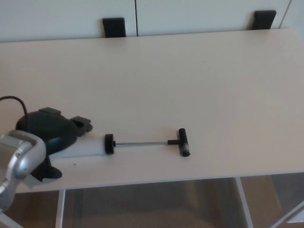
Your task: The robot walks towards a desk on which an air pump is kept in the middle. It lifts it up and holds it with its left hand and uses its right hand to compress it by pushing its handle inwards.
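Two black brackets sit at the top of the frame, one [114, 27] left of centre, the other [263, 20] at the upper right, both against a white panelled wall [190, 14]. Brown floor [156, 204] fills the bottom edge, crossed by white frame legs [243, 199].

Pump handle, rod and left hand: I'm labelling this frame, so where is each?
pump handle [183, 142], head view, middle of the black T-bar
rod [140, 143], head view, mid-length
left hand [50, 130], head view, back of it
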